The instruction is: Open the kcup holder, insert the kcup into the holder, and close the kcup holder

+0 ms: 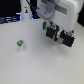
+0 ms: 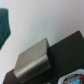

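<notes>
One kcup (image 1: 20, 45), whitish with a green top, stands alone on the pale desk (image 1: 45, 67) toward the exterior view's left. Gripper (image 1: 59, 38) hangs above the desk, well apart from it, to the right; blur hides whether its jaws are apart. Wrist view shows a blurred dark boxy corner with a grey slab, likely the kcup holder (image 2: 62, 57), cut off by the frame.

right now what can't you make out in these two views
- Holder: in the exterior view the claw and arm cover where it would be; the wrist view shows a blurred dark box with a grey strip, cut off by the edge. Open or closed: cannot tell.
- Kcup: tiny and blurred in the exterior view; only a green top on a whitish body shows.
- Claw: too blurred to tell whether it is open.
</notes>
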